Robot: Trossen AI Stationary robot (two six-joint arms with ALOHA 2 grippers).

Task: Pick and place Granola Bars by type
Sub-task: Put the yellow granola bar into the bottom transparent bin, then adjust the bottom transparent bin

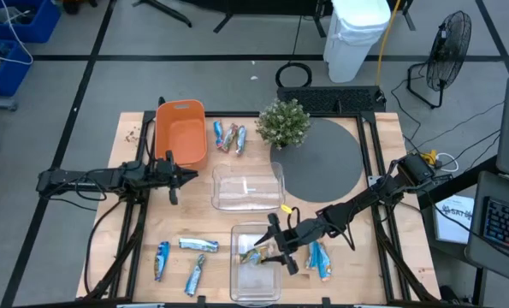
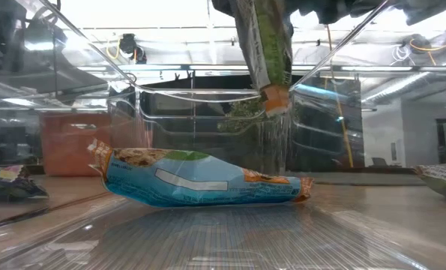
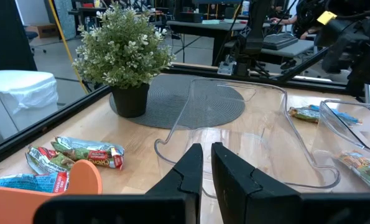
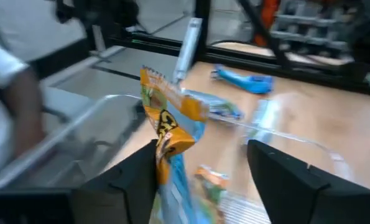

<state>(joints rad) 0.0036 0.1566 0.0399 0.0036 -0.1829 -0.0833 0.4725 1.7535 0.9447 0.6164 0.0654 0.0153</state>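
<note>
A foil-wrapped granola bar in blue, green and orange (image 4: pixel 169 124) hangs upright against one finger of the right tool (image 4: pixel 200 165), directly over the near clear plastic bin (image 1: pixel 256 267) at the near middle of the table (image 1: pixel 391 274); the tool's fingers stand wide apart, so the bar looks released or at most clinging to one pad. The risk I see is that the wrapper sticks to that finger and gets dragged out as the arm lifts, or that it tips against the bin's wall and slides onto the table rather than inside. One blue foil bar (image 2: pixel 204 178) already lies flat on this bin's floor, so a falling bar could also bounce off it. Just beyond, the second clear plastic bin (image 1: pixel 248 186) in the middle of the table appears to hold nothing, and the orange plastic bin (image 1: pixel 180 133) at the far left also seems bare. The left tool (image 3: pixel 206 168), fingers closed with nothing between them, waits near the orange bin. Unsorted bars remain: a cluster (image 1: pixel 228 135) right of the orange bin, several blue ones (image 1: pixel 181 257) at the near left, two (image 1: pixel 319 259) right of the near bin. A potted green plant (image 1: pixel 283 124) sits at the edge of a round grey mat (image 1: pixel 327 162) at the far right.
</note>
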